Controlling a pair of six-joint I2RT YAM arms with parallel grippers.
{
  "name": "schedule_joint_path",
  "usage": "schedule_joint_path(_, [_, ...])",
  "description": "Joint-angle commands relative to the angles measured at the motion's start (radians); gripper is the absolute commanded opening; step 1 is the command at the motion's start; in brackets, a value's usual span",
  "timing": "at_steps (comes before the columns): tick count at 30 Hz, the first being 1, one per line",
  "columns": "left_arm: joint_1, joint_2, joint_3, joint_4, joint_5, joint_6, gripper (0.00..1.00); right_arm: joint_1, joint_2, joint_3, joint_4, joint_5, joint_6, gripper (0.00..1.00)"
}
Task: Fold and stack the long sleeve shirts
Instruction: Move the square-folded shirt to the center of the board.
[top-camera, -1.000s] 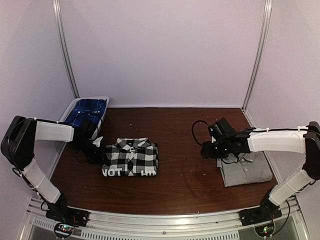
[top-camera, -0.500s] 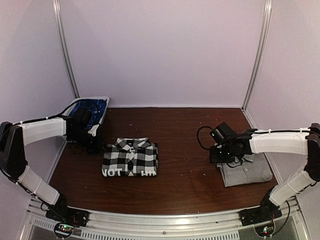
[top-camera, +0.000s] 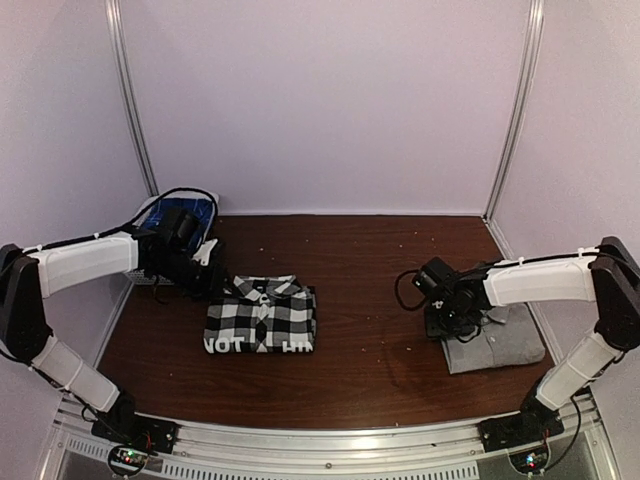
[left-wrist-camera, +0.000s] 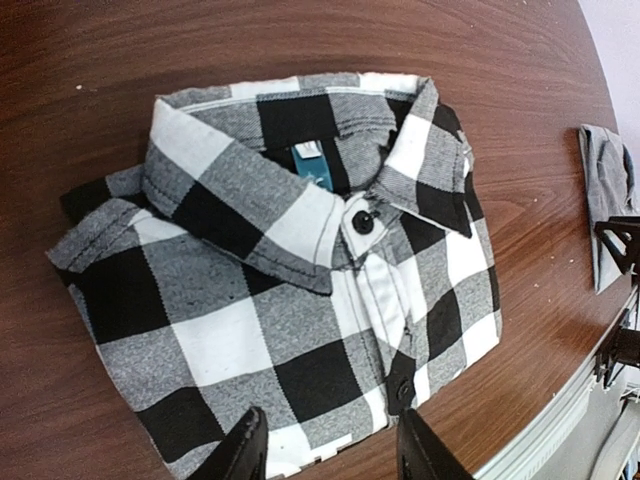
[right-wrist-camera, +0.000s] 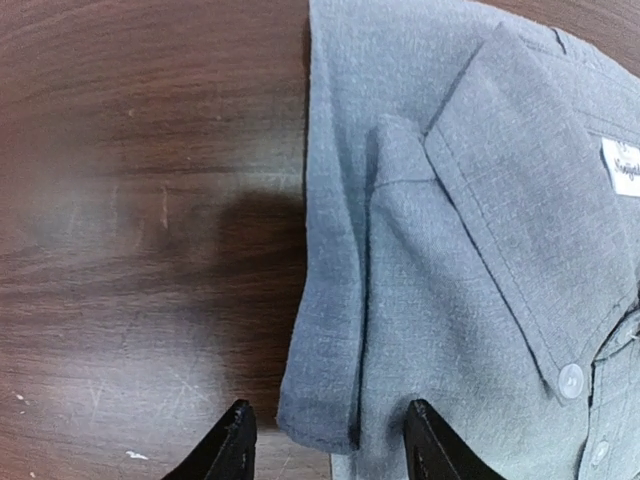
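Long sleeve shirts, 2 of them, lie folded and well apart on the brown table (top-camera: 370, 250): the black-and-white flannel shirt (top-camera: 261, 314) sits left of centre with its lettered black band toward the arm bases, and the grey shirt (top-camera: 497, 338) lies near the right edge.

1 second ago the left gripper (left-wrist-camera: 330, 452) was low at the flannel's left edge. It has since lifted away toward the rear left corner, where a blue checked cloth (top-camera: 160, 212) shows behind the arm. Its fingers now stand apart with nothing between them, and its wrist view looks down on the collar and buttons of a neat, square packet. The flannel has not shifted in that time, so the release looks clean and that fold seems finished.

The right gripper (right-wrist-camera: 330, 440) has meanwhile come down from beside the grey shirt's far corner to its left edge. Its jaws are parted and straddle the end of the folded strip partway along that edge, and no cloth is pinched yet.

Judging from this, folding is done and stacking remains. The right arm looks lined up to take the grey shirt by that layered edge, and a shallow pinch could catch only the top layer and undo the fold
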Motion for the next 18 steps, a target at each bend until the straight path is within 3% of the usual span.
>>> schedule_joint_path(1, [-0.021,0.031,0.008,0.086,0.031,-0.019,0.45,-0.001,0.056,0.02,-0.026,0.051,0.015,0.52])
schedule_joint_path(7, [-0.026,0.04,-0.007,0.107,0.037,-0.02,0.44,-0.001,0.112,0.017,-0.031,0.079,0.025,0.43])
schedule_joint_path(14, [-0.026,0.044,-0.018,0.118,0.039,-0.023,0.44,0.005,0.14,0.061,-0.015,0.067,0.006,0.0])
schedule_joint_path(18, [-0.026,0.041,-0.025,0.121,0.037,-0.023,0.44,0.039,0.179,0.14,-0.013,0.042,-0.013,0.0])
